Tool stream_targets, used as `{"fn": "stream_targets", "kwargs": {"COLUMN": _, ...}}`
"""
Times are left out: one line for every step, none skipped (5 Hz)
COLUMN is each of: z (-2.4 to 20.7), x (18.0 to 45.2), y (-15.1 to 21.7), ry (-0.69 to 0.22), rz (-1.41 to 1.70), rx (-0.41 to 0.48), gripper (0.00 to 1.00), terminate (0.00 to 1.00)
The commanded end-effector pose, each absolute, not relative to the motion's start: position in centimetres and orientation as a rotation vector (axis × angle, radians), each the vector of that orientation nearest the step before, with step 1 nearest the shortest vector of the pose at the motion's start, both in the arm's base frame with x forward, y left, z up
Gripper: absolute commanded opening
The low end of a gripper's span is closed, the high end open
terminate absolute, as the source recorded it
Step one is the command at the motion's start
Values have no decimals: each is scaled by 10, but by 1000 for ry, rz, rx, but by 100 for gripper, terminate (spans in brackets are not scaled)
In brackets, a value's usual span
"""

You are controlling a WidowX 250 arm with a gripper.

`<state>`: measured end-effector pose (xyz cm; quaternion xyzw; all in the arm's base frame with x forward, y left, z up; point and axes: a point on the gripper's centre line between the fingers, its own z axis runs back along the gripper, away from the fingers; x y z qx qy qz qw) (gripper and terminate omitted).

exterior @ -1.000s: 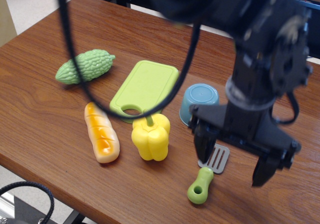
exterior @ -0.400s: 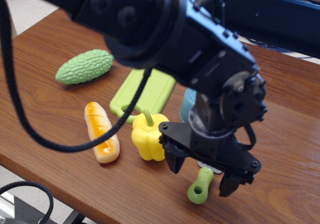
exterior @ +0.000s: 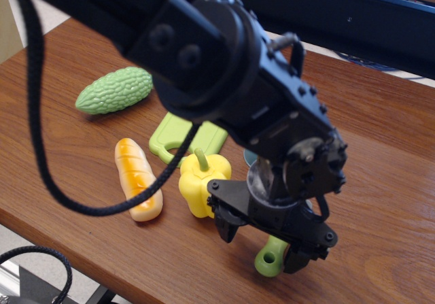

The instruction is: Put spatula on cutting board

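Observation:
The spatula's lime-green handle (exterior: pixel 269 258) lies on the wooden table near the front edge; its grey head is hidden behind the gripper. My gripper (exterior: pixel 263 244) is open and low over the spatula, with one finger (exterior: pixel 225 228) to the left of the handle and the other (exterior: pixel 300 257) to its right. The fingers do not appear to touch the handle. The lime-green cutting board (exterior: pixel 170 128) lies flat behind and to the left, mostly hidden by the arm; only its handle-hole end shows.
A yellow toy pepper (exterior: pixel 198 181) stands just left of the gripper. A bread loaf (exterior: pixel 138 179) lies further left, with a bumpy green gourd (exterior: pixel 114 90) behind it. A sliver of a blue cup (exterior: pixel 249 158) shows behind the arm. A black cable (exterior: pixel 41 161) hangs at left.
The gripper has moved left and down from above the spatula's right side until it straddles the handle. The arm now covers the spatula's head, the cup and most of the cutting board.

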<state>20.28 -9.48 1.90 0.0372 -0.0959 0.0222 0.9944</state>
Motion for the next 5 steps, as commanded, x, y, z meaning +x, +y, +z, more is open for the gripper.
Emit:
{"fn": "stream_targets", "kwargs": {"z": 24, "x": 207, "y": -93, "ry": -216, "rz": 75, "rx": 51, "gripper": 100, "terminate": 0}}
{"fn": "stream_targets", "kwargs": {"z": 21, "x": 209, "y": -90, "ry": -206, "rz": 83, "rx": 59, "gripper": 100, "terminate": 0}}
{"fn": "stream_targets", "kwargs": {"z": 16, "x": 212, "y": -87, "ry": -208, "rz": 93, "rx": 69, "gripper": 100, "terminate": 0}}
{"fn": "stream_targets", "kwargs": {"z": 18, "x": 216, "y": -86, "ry": -197, "rz": 109, "rx": 52, "gripper": 0, "terminate": 0}}
{"fn": "stream_targets", "kwargs": {"z": 35, "x": 218, "y": -86, "ry": -200, "rz": 118, "rx": 13, "gripper": 0, "terminate": 0}}
